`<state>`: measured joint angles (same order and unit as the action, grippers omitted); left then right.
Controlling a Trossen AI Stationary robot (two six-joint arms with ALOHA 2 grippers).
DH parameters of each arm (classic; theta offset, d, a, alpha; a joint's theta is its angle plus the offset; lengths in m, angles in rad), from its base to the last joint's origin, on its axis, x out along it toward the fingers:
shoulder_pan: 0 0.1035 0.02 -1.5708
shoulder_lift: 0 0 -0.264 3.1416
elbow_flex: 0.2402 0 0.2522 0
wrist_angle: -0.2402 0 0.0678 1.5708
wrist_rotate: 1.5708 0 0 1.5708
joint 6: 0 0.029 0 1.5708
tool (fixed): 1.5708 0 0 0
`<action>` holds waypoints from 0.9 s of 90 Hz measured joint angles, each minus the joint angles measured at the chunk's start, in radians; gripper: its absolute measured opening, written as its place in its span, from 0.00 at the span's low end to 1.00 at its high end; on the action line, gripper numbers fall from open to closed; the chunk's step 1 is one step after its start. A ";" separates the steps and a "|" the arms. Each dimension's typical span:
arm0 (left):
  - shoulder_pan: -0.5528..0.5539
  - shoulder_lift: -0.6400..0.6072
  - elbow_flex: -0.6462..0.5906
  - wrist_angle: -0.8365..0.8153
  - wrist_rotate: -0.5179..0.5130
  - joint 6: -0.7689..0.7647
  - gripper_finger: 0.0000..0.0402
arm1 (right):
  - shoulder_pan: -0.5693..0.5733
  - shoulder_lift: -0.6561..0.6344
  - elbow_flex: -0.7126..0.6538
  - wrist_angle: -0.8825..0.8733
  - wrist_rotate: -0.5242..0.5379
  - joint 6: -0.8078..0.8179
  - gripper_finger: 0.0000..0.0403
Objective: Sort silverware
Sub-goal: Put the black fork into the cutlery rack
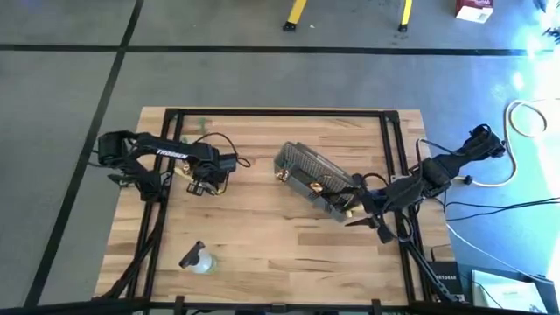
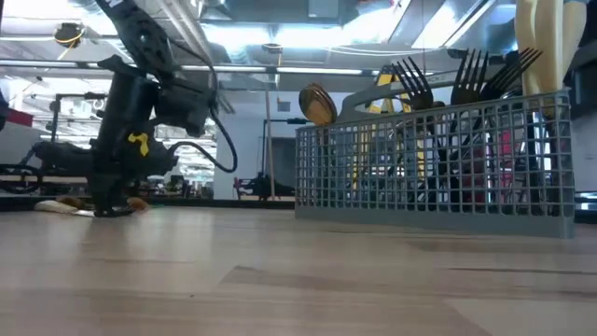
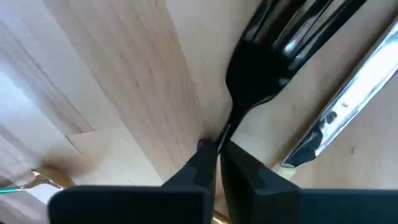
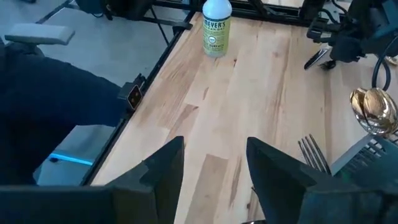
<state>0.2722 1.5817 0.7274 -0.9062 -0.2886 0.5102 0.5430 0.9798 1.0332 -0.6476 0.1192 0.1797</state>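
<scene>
My left gripper point(image 1: 203, 186) is down at the table's left part, shut on a black fork point(image 3: 273, 43). A shiny silver utensil point(image 3: 339, 109) lies on the wood beside the fork. Pale tan silverware point(image 2: 58, 204) lies near this gripper. The grey wire-mesh basket point(image 1: 315, 179) stands at mid-table with black forks point(image 2: 471, 75) and a gold spoon point(image 2: 317, 103) standing in it. My right gripper point(image 4: 214, 165) hovers open just right of the basket, with nothing between its fingers. My left gripper pinches the black fork's slim neck point(image 3: 225, 132), just behind the tines' base, between its two fingertips point(image 3: 202, 152). The fingers run along the fork, whose head points away from them. Whether the fork rests on the table, I cannot tell.
A small clear bottle point(image 1: 199, 260) lies near the table's front left. A black frame rail point(image 1: 394, 140) runs around the table top. Bare wood point(image 1: 262, 227) lies between the bottle and the basket. Cables point(image 1: 525, 122) hang off the right side.
</scene>
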 joint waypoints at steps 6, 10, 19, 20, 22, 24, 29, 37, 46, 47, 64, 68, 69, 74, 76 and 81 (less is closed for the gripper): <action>-0.013 -0.007 0.000 -0.002 0.001 -0.039 0.00 | 0.000 0.000 0.001 -0.010 -0.007 0.013 0.39; -0.020 -0.016 0.004 -0.009 0.001 -0.082 0.00 | 0.001 0.000 0.015 -0.046 -0.016 0.021 0.39; -0.040 -0.043 0.018 -0.007 0.030 -0.179 0.00 | 0.001 -0.001 0.064 -0.082 -0.009 0.022 0.39; -0.043 -0.049 0.020 -0.006 0.033 -0.190 0.00 | 0.001 -0.002 0.069 -0.082 -0.004 0.022 0.39; -0.047 -0.059 0.024 -0.006 0.035 -0.211 0.00 | 0.001 -0.002 0.076 -0.083 0.007 0.023 0.39; -0.054 -0.071 0.025 -0.011 0.033 -0.231 0.00 | 0.001 -0.002 0.083 -0.086 0.017 0.023 0.39; -0.068 -0.098 0.027 -0.025 0.033 -0.285 0.00 | 0.001 0.000 0.102 -0.092 0.023 0.025 0.39; -0.101 -0.147 0.040 -0.023 0.032 -0.382 0.00 | 0.001 -0.001 0.142 -0.118 0.027 0.050 0.39; -0.146 -0.205 0.042 -0.011 0.055 -0.472 0.00 | 0.001 -0.001 0.189 -0.200 0.033 0.112 0.39; -0.151 -0.211 0.042 -0.008 0.058 -0.482 0.00 | 0.001 -0.001 0.193 -0.211 0.036 0.118 0.39; -0.238 -0.306 0.042 0.051 0.083 -0.615 0.00 | 0.001 -0.001 0.253 -0.386 0.110 0.247 0.39; -0.256 -0.324 0.042 0.073 0.083 -0.640 0.00 | 0.001 -0.001 0.258 -0.415 0.120 0.282 0.39; -0.261 -0.328 0.042 0.079 0.083 -0.645 0.00 | 0.001 -0.001 0.259 -0.422 0.122 0.291 0.39; -0.280 -0.346 0.042 0.113 0.082 -0.668 0.00 | 0.001 -0.001 0.262 -0.458 0.126 0.336 0.39; -0.287 -0.352 0.042 0.127 0.082 -0.678 0.00 | 0.001 -0.001 0.262 -0.472 0.125 0.352 0.39; -0.305 -0.364 0.042 0.160 0.080 -0.696 0.00 | 0.001 -0.001 0.262 -0.505 0.125 0.398 0.39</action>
<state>-0.0325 1.2174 0.7696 -0.7462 -0.2089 -0.1856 0.5438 0.9791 1.2953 -1.1528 0.2443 0.5776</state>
